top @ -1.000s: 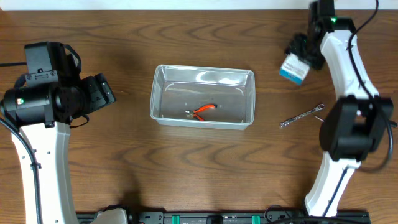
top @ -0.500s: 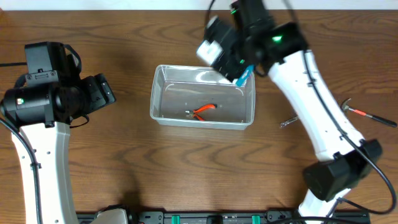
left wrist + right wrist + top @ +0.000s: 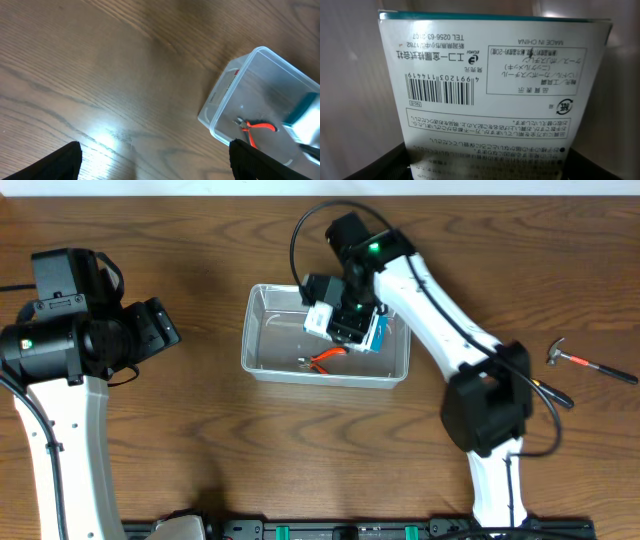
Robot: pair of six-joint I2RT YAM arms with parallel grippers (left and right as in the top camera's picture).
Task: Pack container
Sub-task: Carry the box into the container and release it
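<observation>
The clear plastic container (image 3: 262, 358) sits mid-table; it also shows in the left wrist view (image 3: 227, 107). Orange-handled pliers (image 3: 328, 359) lie inside it, seen too in the left wrist view (image 3: 255, 131). My right gripper (image 3: 345, 315) is shut on the small blue-and-white cardboard box (image 3: 372, 332) and holds it over the container's right half. The box (image 3: 492, 85) fills the right wrist view, barcode and printed text facing the camera. My left gripper (image 3: 155, 165) is open and empty above bare wood, left of the container.
A small hammer with a red handle (image 3: 585, 363) lies at the far right of the table. A thin dark tool (image 3: 553, 394) lies partly hidden beside the right arm. The table's back edge runs along the top.
My right arm has swung left from the back right of the table, carrying the box over the container and down toward it. The left arm has barely moved.
</observation>
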